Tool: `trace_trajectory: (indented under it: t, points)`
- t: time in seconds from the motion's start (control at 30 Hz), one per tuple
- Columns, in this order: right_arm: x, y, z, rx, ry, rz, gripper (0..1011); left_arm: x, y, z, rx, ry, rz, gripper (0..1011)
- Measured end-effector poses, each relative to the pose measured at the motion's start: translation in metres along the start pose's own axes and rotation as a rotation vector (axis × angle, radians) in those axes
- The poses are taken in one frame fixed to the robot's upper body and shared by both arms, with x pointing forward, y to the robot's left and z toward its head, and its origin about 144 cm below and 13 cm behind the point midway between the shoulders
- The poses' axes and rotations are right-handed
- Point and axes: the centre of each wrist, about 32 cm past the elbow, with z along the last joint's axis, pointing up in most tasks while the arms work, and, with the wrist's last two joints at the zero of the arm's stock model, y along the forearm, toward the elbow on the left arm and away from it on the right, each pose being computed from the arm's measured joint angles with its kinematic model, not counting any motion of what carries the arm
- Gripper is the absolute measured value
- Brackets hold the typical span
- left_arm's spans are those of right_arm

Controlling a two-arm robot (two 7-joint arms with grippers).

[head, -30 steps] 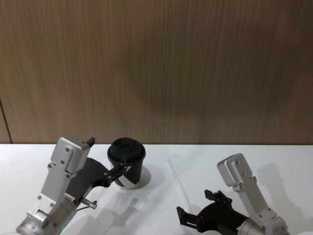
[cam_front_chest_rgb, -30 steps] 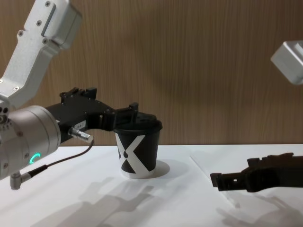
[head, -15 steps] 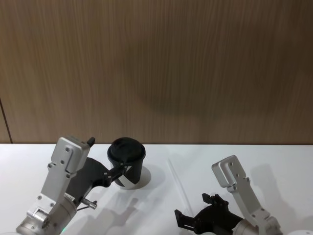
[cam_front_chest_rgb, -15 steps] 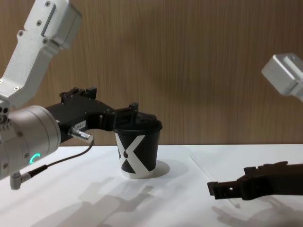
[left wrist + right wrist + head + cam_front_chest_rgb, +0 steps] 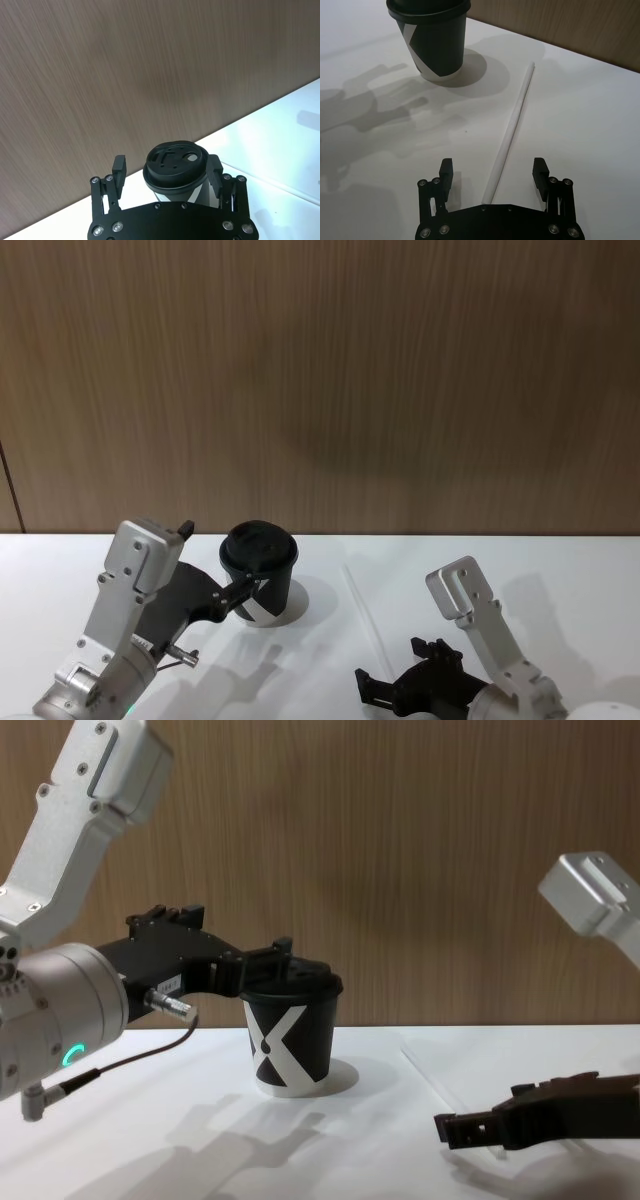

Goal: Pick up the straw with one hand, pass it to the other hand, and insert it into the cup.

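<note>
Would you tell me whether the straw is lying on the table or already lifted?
Lying flat on the table: the straw rests full-length on it, with the open right end effector straddling its near end.

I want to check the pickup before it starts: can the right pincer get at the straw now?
Probably yes. The right pincer is open, and the straw lies on the table between its fingers; the cup stands apart.

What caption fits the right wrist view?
Right gripper, fingers open, aligned with the white straw's near end; lidded black cup stands beyond.
</note>
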Motion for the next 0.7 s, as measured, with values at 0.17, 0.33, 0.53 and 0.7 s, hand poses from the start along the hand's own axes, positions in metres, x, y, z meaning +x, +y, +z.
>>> trace_trajectory:
  t: [0.17,0.33,0.53,0.7]
  points:
    - [0.0000,0.0027,0.0015,-0.014,0.011,0.000,1001,0.0000,0.0000,0.0000,0.000,0.000,0.000,1003]
    - [-0.0002,0.0045,0.0028,-0.026,0.022,0.000,1001,0.0000,0.0000,0.0000,0.000,0.000,0.000,1003]
    - [-0.0011,0.0063,0.0054,-0.039,0.039,0.002,1001,0.0000,0.0000,0.0000,0.000,0.000,0.000,1003]
    - [-0.0014,0.0068,0.0066,-0.047,0.047,0.003,1001,0.0000,0.0000,0.0000,0.000,0.000,0.000,1003]
